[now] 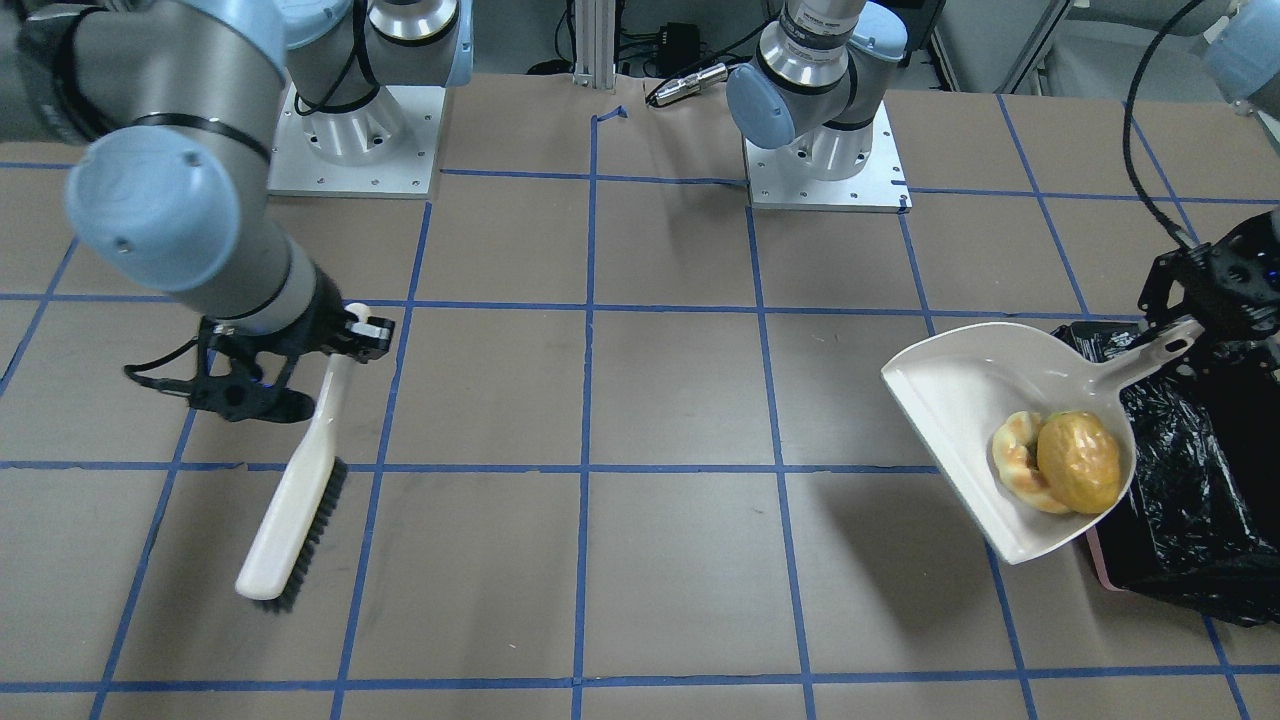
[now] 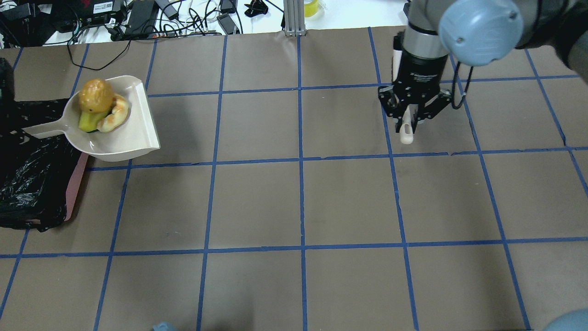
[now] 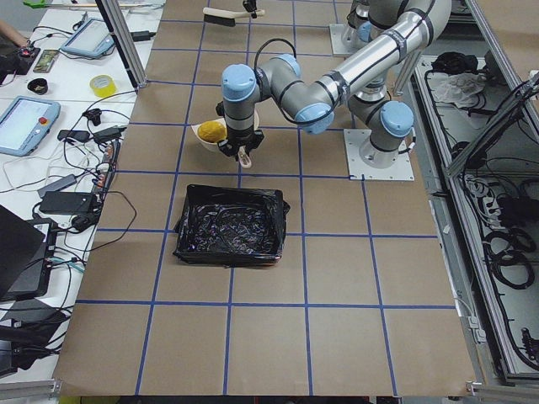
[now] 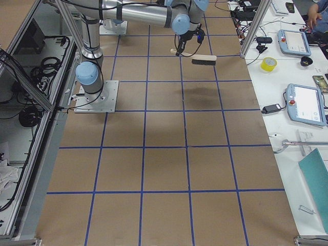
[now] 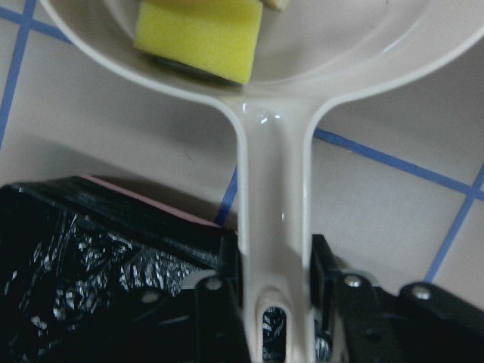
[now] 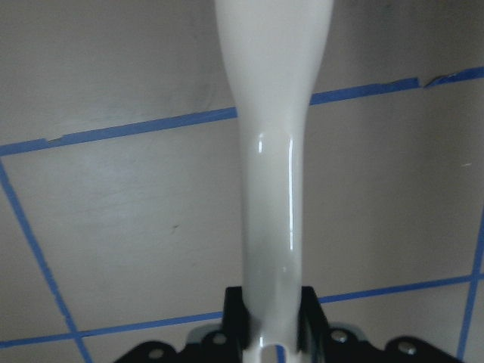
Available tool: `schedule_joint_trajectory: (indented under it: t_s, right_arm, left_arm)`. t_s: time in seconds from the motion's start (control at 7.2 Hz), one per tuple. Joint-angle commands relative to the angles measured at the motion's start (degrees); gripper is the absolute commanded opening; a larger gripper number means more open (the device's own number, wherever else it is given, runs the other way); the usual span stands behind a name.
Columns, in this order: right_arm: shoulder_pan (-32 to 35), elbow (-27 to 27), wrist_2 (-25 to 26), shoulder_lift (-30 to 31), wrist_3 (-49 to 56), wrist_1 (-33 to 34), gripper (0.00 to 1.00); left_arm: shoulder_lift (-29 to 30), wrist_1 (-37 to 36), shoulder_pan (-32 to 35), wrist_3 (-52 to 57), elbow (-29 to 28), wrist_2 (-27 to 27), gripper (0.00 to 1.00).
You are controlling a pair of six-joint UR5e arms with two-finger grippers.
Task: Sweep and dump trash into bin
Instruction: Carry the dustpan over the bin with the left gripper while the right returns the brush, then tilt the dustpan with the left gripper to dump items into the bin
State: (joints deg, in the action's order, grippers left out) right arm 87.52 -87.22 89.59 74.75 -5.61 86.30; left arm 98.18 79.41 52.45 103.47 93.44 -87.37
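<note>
My left gripper (image 1: 1195,335) is shut on the handle of a beige dustpan (image 1: 960,390), held lifted beside the bin. The pan holds the trash: a golden potato-shaped lump (image 1: 1078,462), a tan croissant piece (image 1: 1018,465) and a yellow wedge (image 2: 89,122), which also shows in the left wrist view (image 5: 198,34). The bin (image 2: 78,184) is pink with a black bag (image 1: 1190,480), under the pan's handle end. My right gripper (image 1: 355,335) is shut on the handle of a white brush (image 1: 300,500) with black bristles, far from the bin.
Blue tape lines grid the brown table. The two arm bases (image 1: 350,140) (image 1: 825,150) stand at the robot's edge. Cables and chargers (image 2: 138,18) lie beyond the far edge. A side bench with tablets (image 4: 302,102) runs along the table.
</note>
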Motion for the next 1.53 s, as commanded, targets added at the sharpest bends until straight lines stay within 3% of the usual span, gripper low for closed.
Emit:
schedule_joint_trajectory:
  t_s: [0.0, 0.14, 0.28, 0.69, 0.83, 1.11, 1.25, 1.39]
  right_arm:
    - [-12.67, -7.31, 0.84, -1.96, 17.58, 12.22, 0.0]
    - [-15.77, -9.09, 3.28, -5.28, 25.83, 20.76, 0.0]
    - [-16.67, -8.85, 7.05, -7.58, 28.35, 22.75, 0.0]
    - [-16.85, -10.77, 10.6, -7.95, 27.06, 22.08, 0.0]
    - [-16.85, -11.48, 10.69, -7.95, 27.14, 22.16, 0.0]
    - [-16.85, -11.66, 10.78, -8.13, 25.57, 22.51, 0.0]
    - [-16.85, -11.57, 10.69, -8.04, 25.82, 22.6, 0.0]
    - [-16.85, -11.66, 10.86, -8.04, 25.91, 22.6, 0.16]
  left_arm:
    - [0.96, 1.63, -7.33, 6.44, -2.55, -6.83, 0.0]
    - [2.01, 1.28, -12.33, 12.66, -4.3, -7.03, 0.0]
    - [3.85, 1.19, -15.6, 16.73, -7.36, -7.03, 0.0]
    - [7.72, 0.32, -18.26, 19.92, -12.65, -8.87, 0.0]
    - [8.6, -9.26, -18.0, 24.72, -12.75, -13.31, 0.0]
    - [8.96, -14.61, -16.87, 31.67, -12.23, -17.55, 0.0]
    - [9.05, -19.85, -14.68, 37.1, -11.09, -22.19, 0.0]
    - [8.88, -24.6, -11.09, 37.51, -10.82, -27.02, 0.0]
